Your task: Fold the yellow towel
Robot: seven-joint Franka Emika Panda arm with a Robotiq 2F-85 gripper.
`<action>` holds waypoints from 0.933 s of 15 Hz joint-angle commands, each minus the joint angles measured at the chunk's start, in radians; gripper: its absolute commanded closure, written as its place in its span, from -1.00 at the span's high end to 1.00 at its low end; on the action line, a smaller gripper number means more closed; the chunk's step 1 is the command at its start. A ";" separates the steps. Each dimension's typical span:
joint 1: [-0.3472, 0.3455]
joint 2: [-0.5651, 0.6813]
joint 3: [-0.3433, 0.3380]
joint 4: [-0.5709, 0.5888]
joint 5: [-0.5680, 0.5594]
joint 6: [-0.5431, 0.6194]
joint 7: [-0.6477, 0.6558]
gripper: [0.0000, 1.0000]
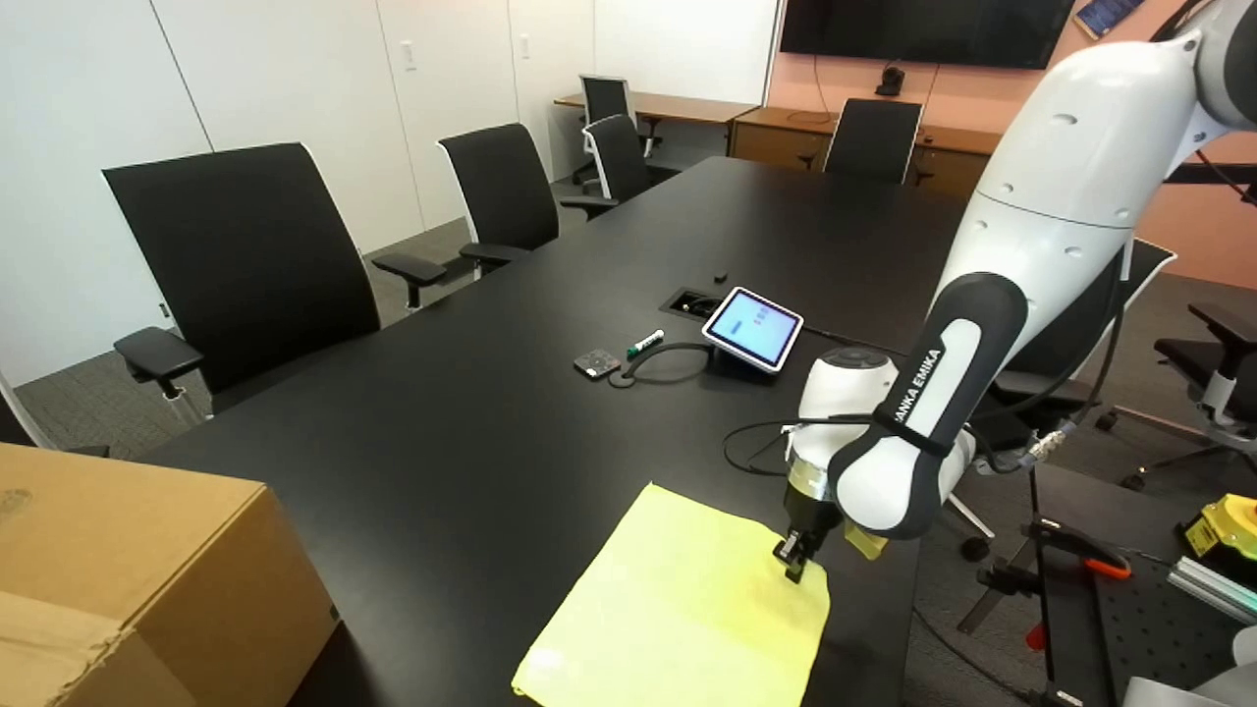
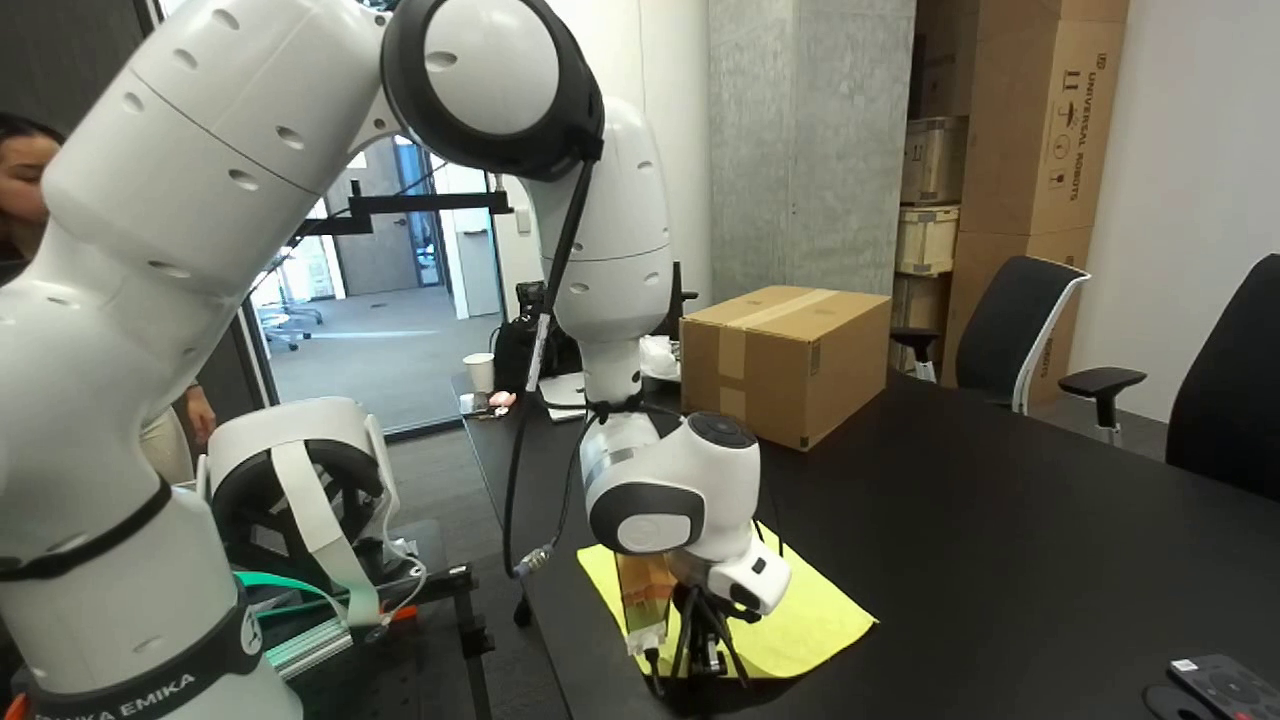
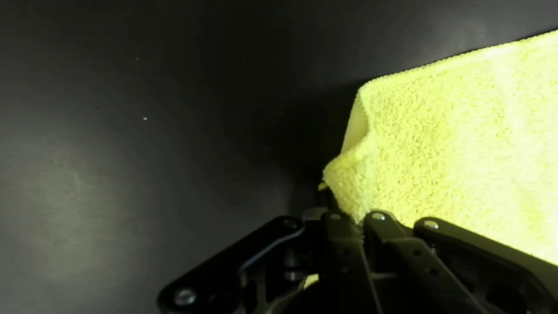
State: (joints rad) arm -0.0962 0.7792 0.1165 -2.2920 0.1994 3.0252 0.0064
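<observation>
Yellow rectangular cloth towel lies at the bottom centre in an exterior view, spread on a long black table, the black two-fingered gripper at its right-hand edge. This view alone takes in a white-framed tablet with a lit screen, right of the frame's middle, and a green-and-white marker beside a small dark square object. A tan cardboard box is cut off at lower left. In an exterior view where the white jointed robot arm fills the left, the towel shows at lower centre, partly covered by the arm; the box stands complete right of centre, and only there appear a white cup, a white-and-black headset and a person at the left edge. The grip cannot be made out there. In the wrist view, the towel spreads across the right, its fuzzy weave and stitched hem plain, and the fingers, at bottom centre, pinch a puckered part of its edge, which curls up near a corner.
</observation>
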 commanded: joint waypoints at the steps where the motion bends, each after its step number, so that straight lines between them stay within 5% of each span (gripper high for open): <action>1: 0.057 -0.038 -0.032 0.026 -0.016 -0.087 0.060 -0.98; 7: 0.088 -0.019 -0.027 0.161 0.008 -0.232 0.134 -0.98; 14: 0.018 0.016 -0.021 0.353 0.075 -0.402 0.148 -0.98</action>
State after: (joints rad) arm -0.0481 0.7627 0.0925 -2.0424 0.2374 2.6936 0.1447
